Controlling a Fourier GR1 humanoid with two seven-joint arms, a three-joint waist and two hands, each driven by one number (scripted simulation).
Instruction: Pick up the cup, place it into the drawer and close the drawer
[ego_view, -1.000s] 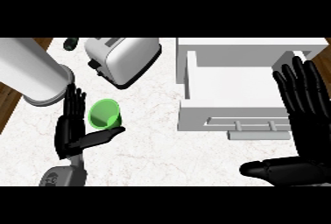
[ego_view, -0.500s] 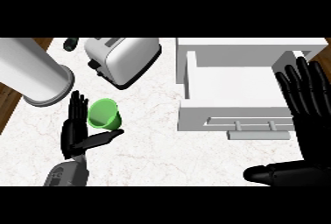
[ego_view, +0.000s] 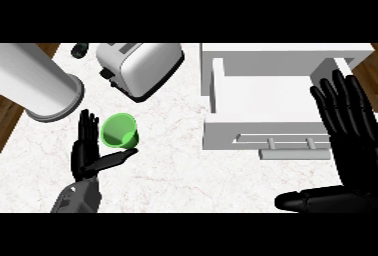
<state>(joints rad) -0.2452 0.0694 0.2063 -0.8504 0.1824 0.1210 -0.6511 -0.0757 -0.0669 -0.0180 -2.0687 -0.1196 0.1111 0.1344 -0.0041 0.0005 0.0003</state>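
A green cup (ego_view: 120, 131) stands on the white marble counter at the left. My left hand (ego_view: 90, 152) is open right beside it, fingers straight along the cup's left side and thumb stretched out under its near side; I cannot tell whether they touch. The white drawer (ego_view: 269, 105) stands pulled open at the right, its handle (ego_view: 289, 144) on the near front. My right hand (ego_view: 345, 120) is open over the drawer's right edge, fingers up and thumb pointing left near the bottom.
A silver toaster (ego_view: 140, 65) lies behind the cup. A large grey cylinder (ego_view: 38, 82) lies at the far left. A small dark object (ego_view: 79, 49) sits at the counter's back edge. Wood floor shows past the counter's left edge.
My left hand has slid nearer to me, with the thumb now under the cup's near side. The right hand has stayed about where it was. The cup has stayed put.
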